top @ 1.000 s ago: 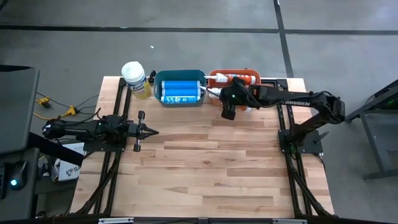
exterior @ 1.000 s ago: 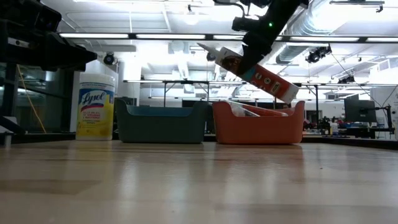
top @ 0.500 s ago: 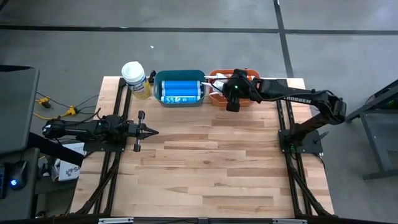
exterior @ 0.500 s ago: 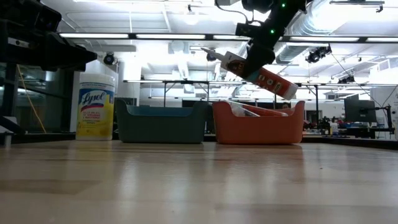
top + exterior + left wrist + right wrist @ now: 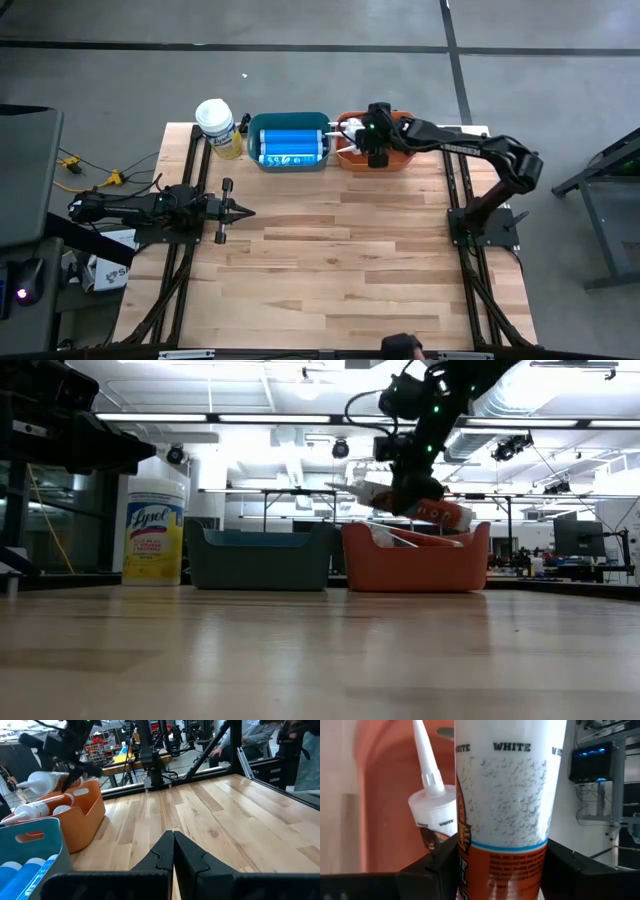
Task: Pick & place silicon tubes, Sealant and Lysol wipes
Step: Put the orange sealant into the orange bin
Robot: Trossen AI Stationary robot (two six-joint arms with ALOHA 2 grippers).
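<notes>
Right pincer (image 5: 372,147) clamps a sealant tube (image 5: 415,508) just above the orange bin's rim (image 5: 478,532); left pincer (image 5: 245,212) together.

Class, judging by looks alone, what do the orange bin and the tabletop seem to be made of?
Orange bin: probably moulded plastic, one even colour, smooth rounded walls with a slight sheen. Tabletop: looks like wood, joined strips with visible grain, and a smooth, lightly glossy finish that reflects the light in the low view.

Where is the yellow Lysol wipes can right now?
From above, the Lysol wipes can stands at the table's far left corner, just left of the teal bin.
</notes>
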